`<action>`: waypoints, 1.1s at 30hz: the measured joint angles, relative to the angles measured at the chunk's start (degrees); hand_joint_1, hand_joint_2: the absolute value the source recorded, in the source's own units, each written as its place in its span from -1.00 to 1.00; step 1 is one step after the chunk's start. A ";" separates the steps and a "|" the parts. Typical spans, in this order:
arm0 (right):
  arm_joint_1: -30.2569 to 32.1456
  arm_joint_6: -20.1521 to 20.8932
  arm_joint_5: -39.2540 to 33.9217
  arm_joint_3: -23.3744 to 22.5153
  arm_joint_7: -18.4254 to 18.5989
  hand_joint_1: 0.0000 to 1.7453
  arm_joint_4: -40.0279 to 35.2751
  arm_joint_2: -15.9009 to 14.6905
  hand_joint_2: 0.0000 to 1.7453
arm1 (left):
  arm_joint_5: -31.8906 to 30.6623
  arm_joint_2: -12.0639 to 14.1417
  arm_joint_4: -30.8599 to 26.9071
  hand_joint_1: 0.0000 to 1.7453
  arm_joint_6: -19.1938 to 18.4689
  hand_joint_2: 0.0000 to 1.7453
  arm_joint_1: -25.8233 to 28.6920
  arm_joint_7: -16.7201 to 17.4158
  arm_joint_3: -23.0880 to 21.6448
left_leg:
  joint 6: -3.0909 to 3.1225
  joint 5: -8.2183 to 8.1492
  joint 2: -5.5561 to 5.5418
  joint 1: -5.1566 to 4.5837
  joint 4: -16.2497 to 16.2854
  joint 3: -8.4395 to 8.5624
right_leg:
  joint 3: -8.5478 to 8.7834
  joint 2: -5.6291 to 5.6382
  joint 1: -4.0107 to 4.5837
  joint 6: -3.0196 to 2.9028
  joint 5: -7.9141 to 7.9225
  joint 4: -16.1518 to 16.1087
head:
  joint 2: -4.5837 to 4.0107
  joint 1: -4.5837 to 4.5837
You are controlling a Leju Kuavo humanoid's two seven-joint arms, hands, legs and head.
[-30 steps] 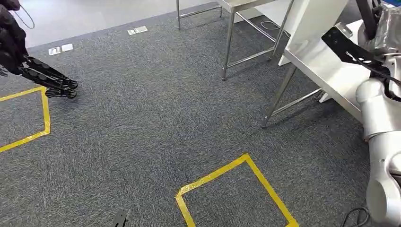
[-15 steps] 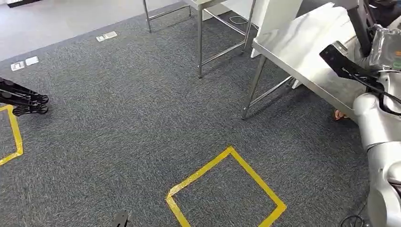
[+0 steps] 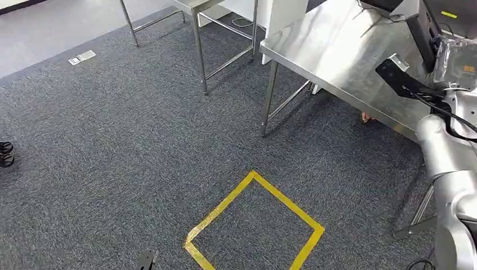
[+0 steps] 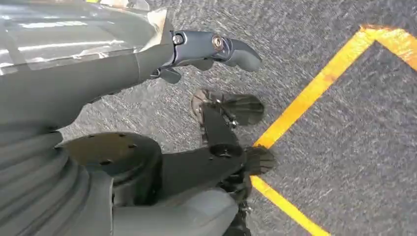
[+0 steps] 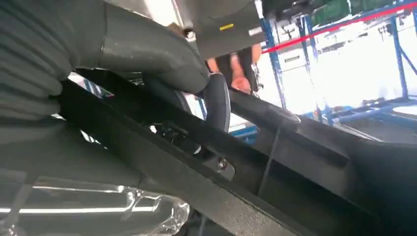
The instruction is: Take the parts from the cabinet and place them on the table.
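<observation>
My right hand (image 3: 453,56) is raised at the far right of the head view and grips a long black part (image 3: 400,76) over the edge of the steel table (image 3: 332,50). In the right wrist view the thumb of that hand (image 5: 147,54) wraps over the long black part (image 5: 221,167). At the left edge of the head view just the tip of some black legs (image 3: 5,153) shows. In the left wrist view my left hand (image 4: 123,73) is open above the carpet.
Grey carpet carries a yellow tape square (image 3: 253,225) in front of me, and a floor socket (image 3: 82,57) lies far left. A second steel table's legs (image 3: 198,56) stand behind. A small orange thing (image 3: 368,118) sits under the table. A person (image 5: 236,69) stands beyond my right hand.
The camera has turned, so the whole scene has shifted left and the steel table has come further into view. The black legs have slid almost out at the left edge.
</observation>
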 joint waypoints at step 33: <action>2.16 -0.76 0.20 0.11 -0.98 1.00 0.09 -1.53 1.00 | 0.00 0.20 -0.02 -1.00 -1.42 1.00 -0.31 0.31 0.00 | 0.46 1.15 3.48 -0.44 -0.32 -0.74 | 1.08 -5.46 0.68 -1.29 -1.23 0.19 | 0.00 0.85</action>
